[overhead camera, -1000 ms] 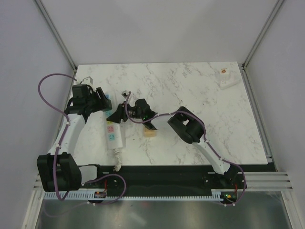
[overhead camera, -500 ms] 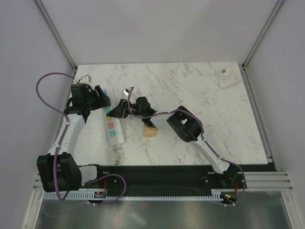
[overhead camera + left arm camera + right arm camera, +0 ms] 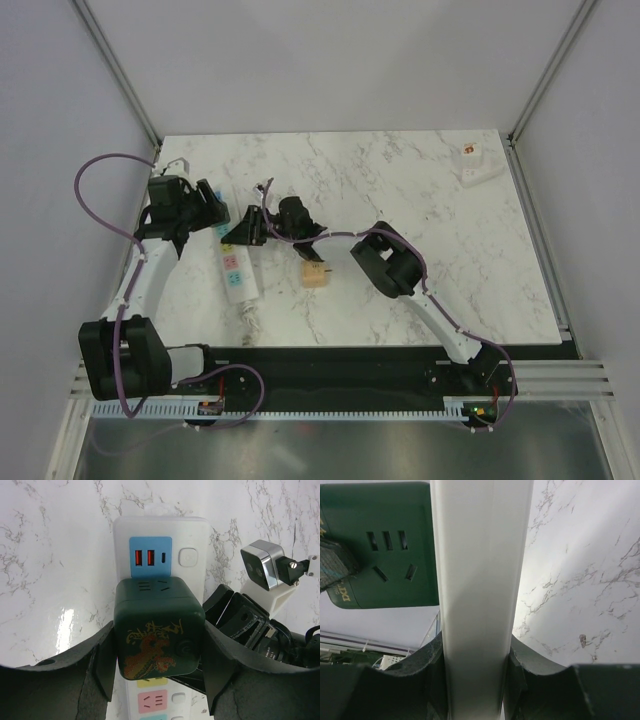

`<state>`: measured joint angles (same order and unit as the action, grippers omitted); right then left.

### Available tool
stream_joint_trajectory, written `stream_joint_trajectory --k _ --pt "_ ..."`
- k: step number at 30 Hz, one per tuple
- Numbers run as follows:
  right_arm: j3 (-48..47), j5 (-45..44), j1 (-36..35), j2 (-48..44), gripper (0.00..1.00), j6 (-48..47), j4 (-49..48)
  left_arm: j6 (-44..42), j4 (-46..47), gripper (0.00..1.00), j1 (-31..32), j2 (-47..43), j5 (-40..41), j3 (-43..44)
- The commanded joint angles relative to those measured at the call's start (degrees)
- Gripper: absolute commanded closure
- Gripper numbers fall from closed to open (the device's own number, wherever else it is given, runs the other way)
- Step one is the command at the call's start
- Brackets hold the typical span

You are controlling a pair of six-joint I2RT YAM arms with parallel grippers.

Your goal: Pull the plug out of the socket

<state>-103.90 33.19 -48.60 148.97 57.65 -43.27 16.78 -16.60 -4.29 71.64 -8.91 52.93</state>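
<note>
The dark green cube plug [image 3: 159, 630], printed with a gold and red dragon, sits against the white power strip [image 3: 160, 535], just below its blue USB panel. My left gripper [image 3: 159, 652] is shut on the plug's two sides. In the right wrist view the plug [image 3: 380, 545] sits against the strip's face [image 3: 480, 580]. My right gripper [image 3: 476, 672] is shut on the strip across its thickness. In the top view the strip [image 3: 238, 275] lies at the left of the table, with the left gripper [image 3: 215, 208] and the right gripper [image 3: 240, 232] close together over its far end.
A wooden block [image 3: 314, 276] lies just right of the strip, under the right arm. A small white box [image 3: 476, 165] sits at the far right corner. The strip's cord [image 3: 247, 325] runs toward the near edge. The right arm's camera [image 3: 262, 567] is right beside the left gripper.
The right gripper has closed on the strip. The strip's near end has slid away from the table's front edge. The left gripper has shifted slightly toward the table's far side.
</note>
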Motion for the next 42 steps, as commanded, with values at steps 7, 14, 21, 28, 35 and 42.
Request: stream_joint_trajectory --k 7,14,21,28,35,42 --pt "-6.3 -12.4 1.0 3.3 1.00 -9.1 24.6 1.7 0.3 0.98 1.3 1.0 -3.8 1.3" --pt "-5.9 -11.6 1.9 3.6 1.00 -8.8 25.8 1.6 0.2 0.98 1.2 3.3 -8.6 2.3" --pt "-6.3 -10.9 2.3 5.1 1.00 -7.7 24.9 1.2 2.8 0.98 1.3 0.0 -9.1 0.4" --pt "-6.2 -12.0 2.5 6.0 1.00 -6.6 24.6 1.6 6.0 0.98 1.3 -3.8 -7.7 -1.9" --pt "-4.6 -10.8 3.3 6.7 1.00 -2.7 20.8 2.6 9.3 0.98 1.2 -7.3 -6.7 -4.3" --pt "-3.4 -7.6 4.7 8.6 1.00 3.5 14.4 0.9 7.6 0.98 1.4 -7.4 -4.3 -4.0"
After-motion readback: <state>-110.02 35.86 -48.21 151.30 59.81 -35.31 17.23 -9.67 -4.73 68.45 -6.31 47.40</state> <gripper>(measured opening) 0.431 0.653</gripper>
